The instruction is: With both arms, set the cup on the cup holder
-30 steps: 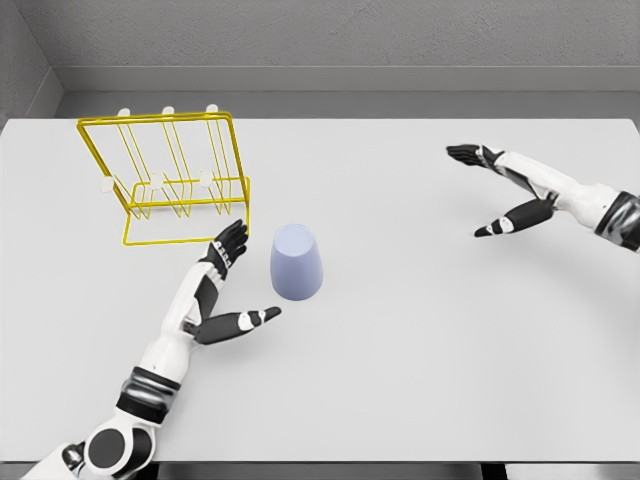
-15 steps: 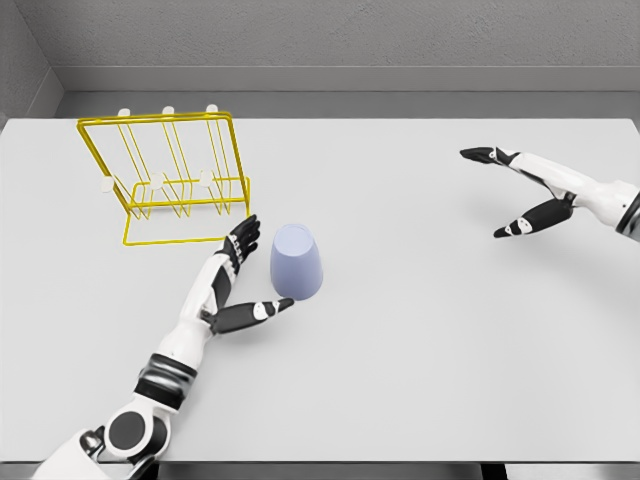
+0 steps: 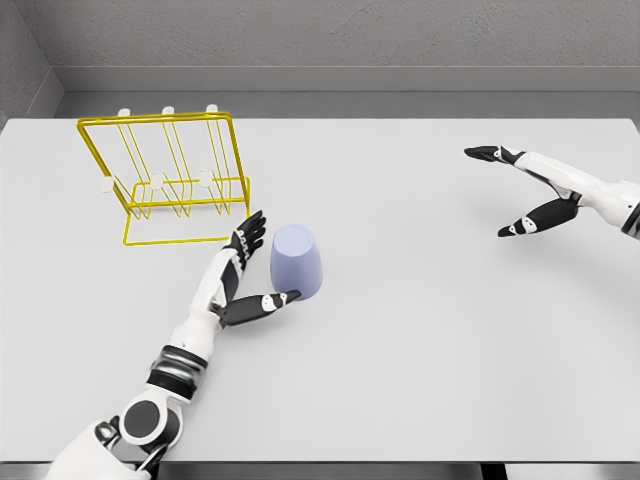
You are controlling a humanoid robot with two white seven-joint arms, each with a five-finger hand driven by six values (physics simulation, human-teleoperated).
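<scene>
Now: reach-to-grasp | cup [image 3: 297,261] upside down on counter [image 3: 420,330], just right of yellow cup holder [image 3: 170,180] | left hand [image 3: 245,280] fingers spread, thumb at cup base, nothing held | right hand [image 3: 520,190] spread, well apart | next: close left fingers around cup.

At the right edge of the frame the right arm [image 3: 612,197] is cut off just past the wrist, so only the right hand [image 3: 530,190] and a short stretch of forearm show. At the lower left the left arm [image 3: 180,370] runs out of the bottom edge just past the elbow. The cup [image 3: 296,261] hides its own far side, and whether the left hand [image 3: 240,275] actually touches it cannot be told. The table [image 3: 420,340] is cut by the left and right edges.
</scene>
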